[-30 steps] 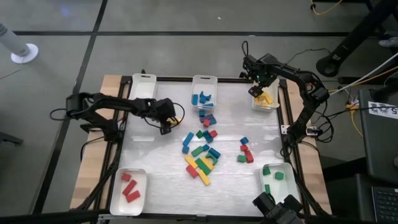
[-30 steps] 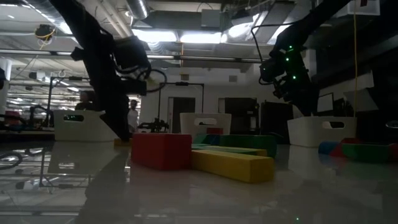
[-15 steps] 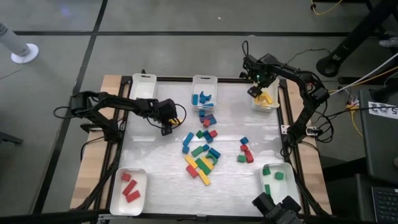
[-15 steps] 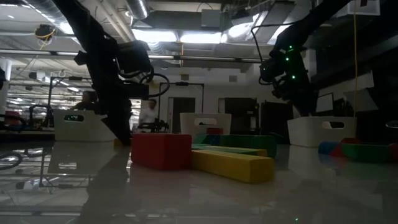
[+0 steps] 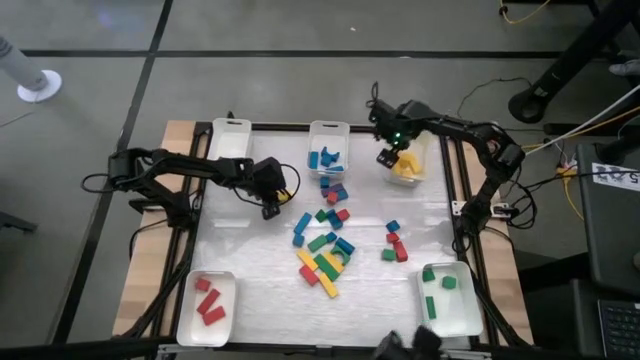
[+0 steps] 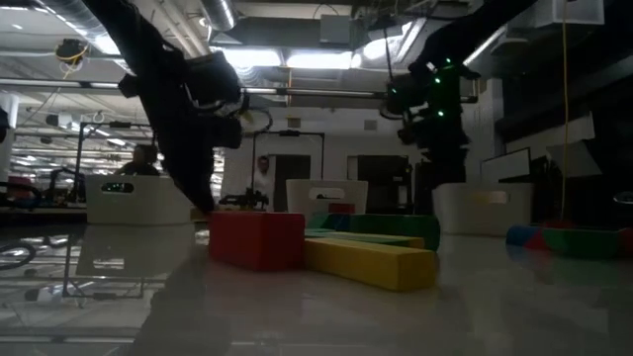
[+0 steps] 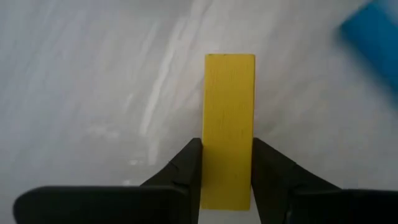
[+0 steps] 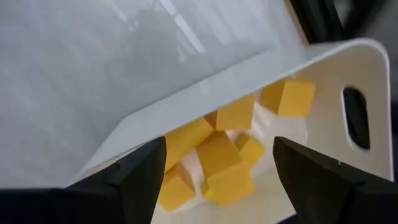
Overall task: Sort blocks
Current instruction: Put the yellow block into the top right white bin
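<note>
Gripping a yellow bar (image 7: 229, 127) between closed fingers, your left end effector (image 5: 271, 205) hangs over bare desk (image 5: 250, 270), left of the mixed blocks (image 5: 325, 250). Your right end effector (image 5: 388, 152) is spread empty above the yellow-block tray (image 8: 348, 74), so that colour belongs there.

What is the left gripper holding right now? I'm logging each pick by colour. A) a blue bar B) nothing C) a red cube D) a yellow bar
D: in the left wrist view the left gripper has its two dark fingers closed on the sides of a yellow bar, above the white table.
</note>
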Controlling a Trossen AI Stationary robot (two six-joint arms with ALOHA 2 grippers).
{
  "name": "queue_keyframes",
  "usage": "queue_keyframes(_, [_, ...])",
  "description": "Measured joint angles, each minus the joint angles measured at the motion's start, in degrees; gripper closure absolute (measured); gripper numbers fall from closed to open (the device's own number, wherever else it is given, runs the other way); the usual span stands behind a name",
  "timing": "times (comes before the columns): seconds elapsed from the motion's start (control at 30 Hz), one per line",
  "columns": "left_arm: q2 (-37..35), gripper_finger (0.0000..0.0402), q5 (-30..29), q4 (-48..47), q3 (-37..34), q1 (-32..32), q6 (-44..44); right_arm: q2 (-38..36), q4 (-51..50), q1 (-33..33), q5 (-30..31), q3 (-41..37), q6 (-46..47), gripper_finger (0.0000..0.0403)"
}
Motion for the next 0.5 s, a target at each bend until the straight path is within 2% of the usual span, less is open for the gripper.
queue_keyframes(0.13, [-1.29,0.0312,4.25,0.34,0.89,-0.28,-0.86,0.0,4.35,6.53,0.23,0.0,-0.09,0.0109])
queue_keyframes(0.27, [-1.89,0.0311,5.3,0.91,1.57,-1.15,-1.59,-0.01,7.32,12.07,5.98,0.02,-1.97,0.0109])
queue_keyframes(0.37, [-1.87,0.0312,5.14,0.67,1.59,-1.61,-2.84,-0.01,7.12,14.44,10.92,0.02,-3.03,0.0109])
queue_keyframes(0.5, [-1.87,0.0309,5.05,0.71,1.59,-2.43,-3.63,-0.01,4.26,15.29,12.72,0.04,-2.94,0.0109])
